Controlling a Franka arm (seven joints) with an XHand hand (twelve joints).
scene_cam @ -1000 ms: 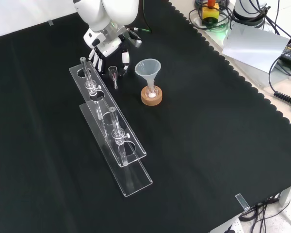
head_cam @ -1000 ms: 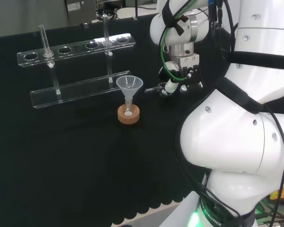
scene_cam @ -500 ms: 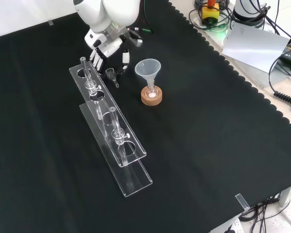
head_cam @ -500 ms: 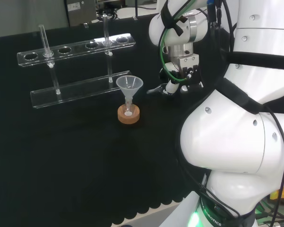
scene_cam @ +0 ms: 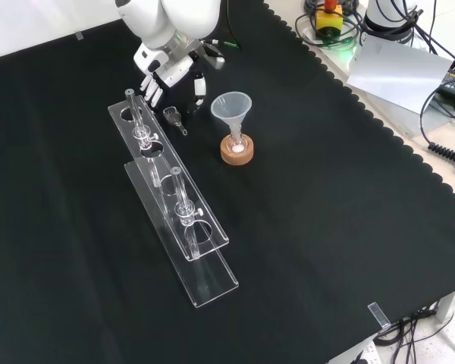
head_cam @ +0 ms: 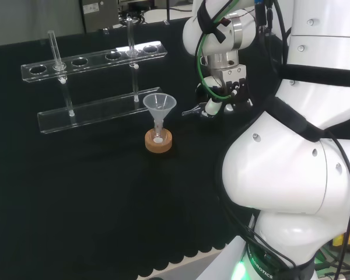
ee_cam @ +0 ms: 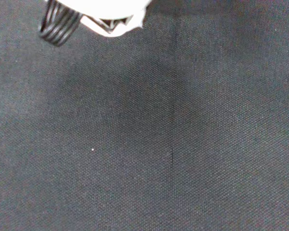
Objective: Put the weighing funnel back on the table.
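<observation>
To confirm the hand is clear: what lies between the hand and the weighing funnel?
In the front view, just bare black cloth separates the hand from the weighing funnel.

A black cloth (scene_cam: 326, 227) (its edge scalloped) spreads wide, and beyond that edge in the front view a pale surface (scene_cam: 409, 127) carries dark cables (scene_cam: 445, 152) and a grey sheet (scene_cam: 394, 72).

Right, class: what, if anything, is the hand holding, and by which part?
Nothing: the hand is open, and the weighing funnel lies on the cloth, apart from it.
</observation>
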